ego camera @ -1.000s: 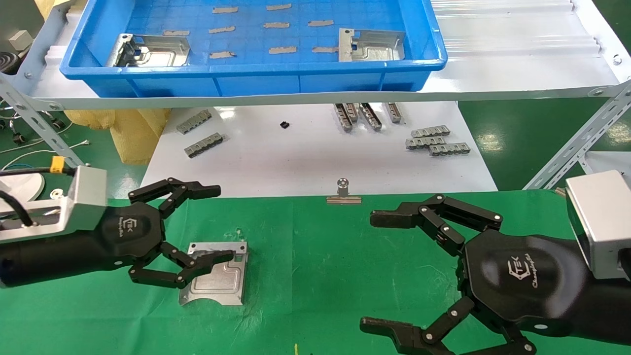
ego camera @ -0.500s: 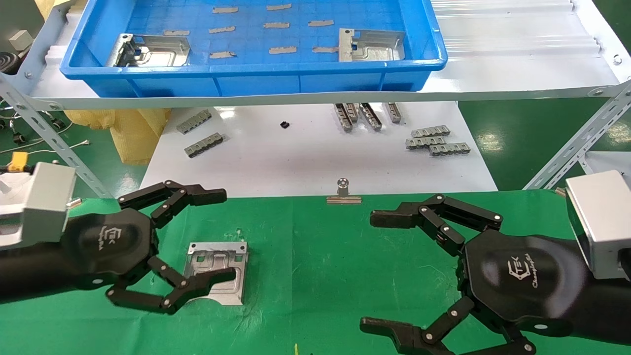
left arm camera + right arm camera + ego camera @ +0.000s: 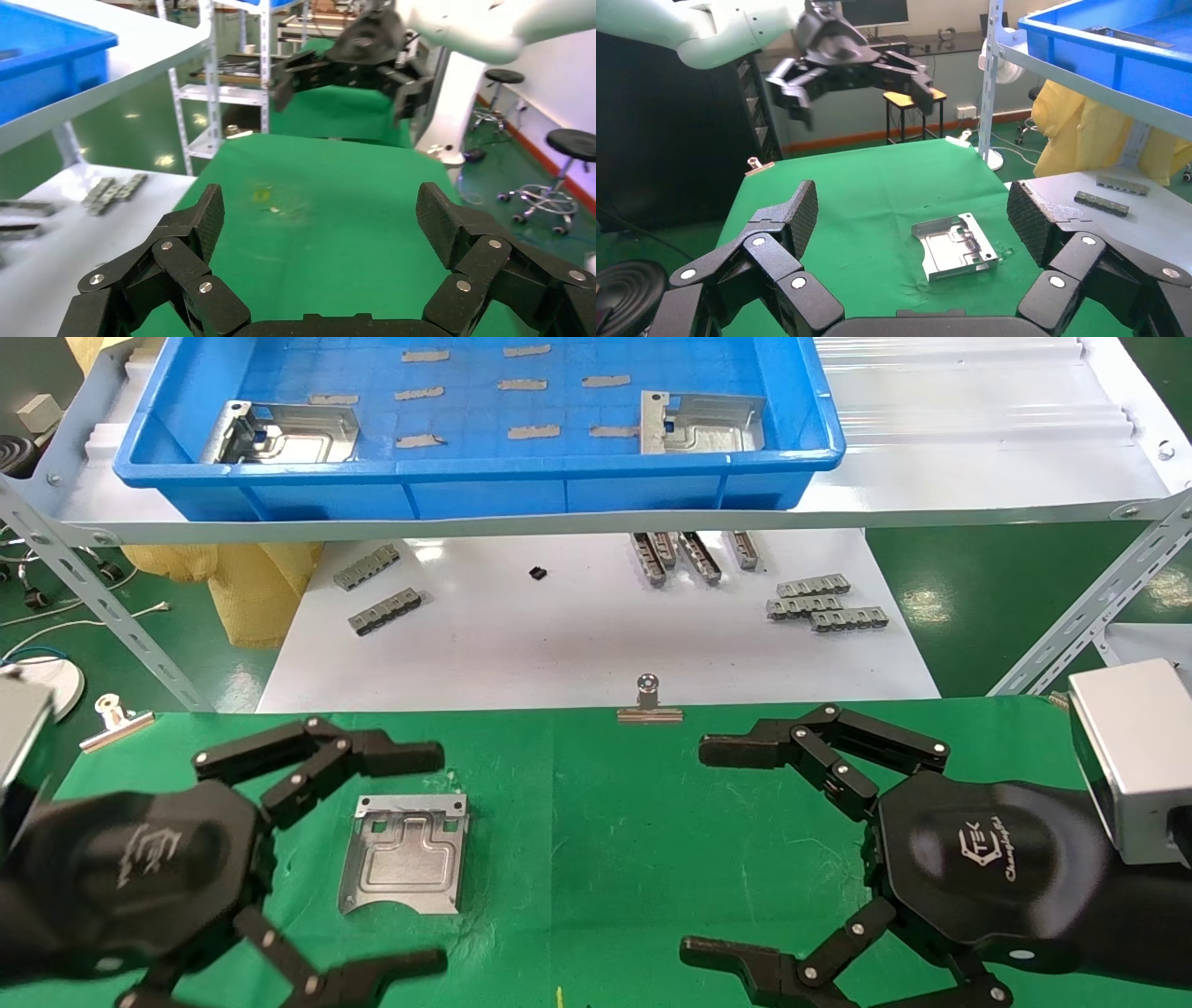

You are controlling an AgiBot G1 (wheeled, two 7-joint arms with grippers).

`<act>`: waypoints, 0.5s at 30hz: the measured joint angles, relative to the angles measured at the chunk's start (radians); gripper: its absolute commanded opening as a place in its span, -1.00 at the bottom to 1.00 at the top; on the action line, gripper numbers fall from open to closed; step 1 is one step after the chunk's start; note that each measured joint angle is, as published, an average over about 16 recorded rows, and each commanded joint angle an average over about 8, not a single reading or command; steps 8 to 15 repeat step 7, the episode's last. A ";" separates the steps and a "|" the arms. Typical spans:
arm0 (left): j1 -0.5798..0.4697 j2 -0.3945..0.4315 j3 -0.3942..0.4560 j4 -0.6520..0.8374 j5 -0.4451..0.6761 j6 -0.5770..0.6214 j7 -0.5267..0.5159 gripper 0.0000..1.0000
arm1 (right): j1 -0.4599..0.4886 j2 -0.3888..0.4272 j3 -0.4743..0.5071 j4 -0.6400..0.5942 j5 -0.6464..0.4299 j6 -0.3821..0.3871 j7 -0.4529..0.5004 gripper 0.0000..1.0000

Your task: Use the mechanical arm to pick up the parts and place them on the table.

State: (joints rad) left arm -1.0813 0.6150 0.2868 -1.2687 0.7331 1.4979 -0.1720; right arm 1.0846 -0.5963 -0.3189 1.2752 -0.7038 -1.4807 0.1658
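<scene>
One silvery plate (image 3: 405, 852) with a T-shaped recess lies flat on the green cloth table (image 3: 596, 822); it also shows in the right wrist view (image 3: 954, 246). Two more plates lie in the blue tray, one at its left (image 3: 279, 432) and one at its right (image 3: 700, 421). My left gripper (image 3: 424, 864) is open and empty, raised at the table's near left with the lying plate between its fingers in the head view. My right gripper (image 3: 712, 850) is open and empty over the cloth at the right.
The blue tray (image 3: 484, 477) sits on a white shelf at the back, with several grey tape scraps inside. Grey ribbed strips (image 3: 819, 603) lie on the white tabletop behind the cloth. Binder clips (image 3: 649, 702) hold the cloth's far edge.
My left gripper has drawn back toward the near left and lifted off the plate, which stays flat on the cloth. The right arm has not moved.
</scene>
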 measured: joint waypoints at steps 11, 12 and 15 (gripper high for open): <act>0.020 -0.011 -0.021 -0.045 -0.008 -0.003 -0.029 1.00 | 0.000 0.000 0.000 0.000 0.000 0.000 0.000 1.00; 0.020 -0.011 -0.021 -0.045 -0.008 -0.003 -0.029 1.00 | 0.000 0.000 0.000 0.000 0.000 0.000 0.000 1.00; 0.020 -0.011 -0.021 -0.045 -0.008 -0.003 -0.029 1.00 | 0.000 0.000 0.000 0.000 0.000 0.000 0.000 1.00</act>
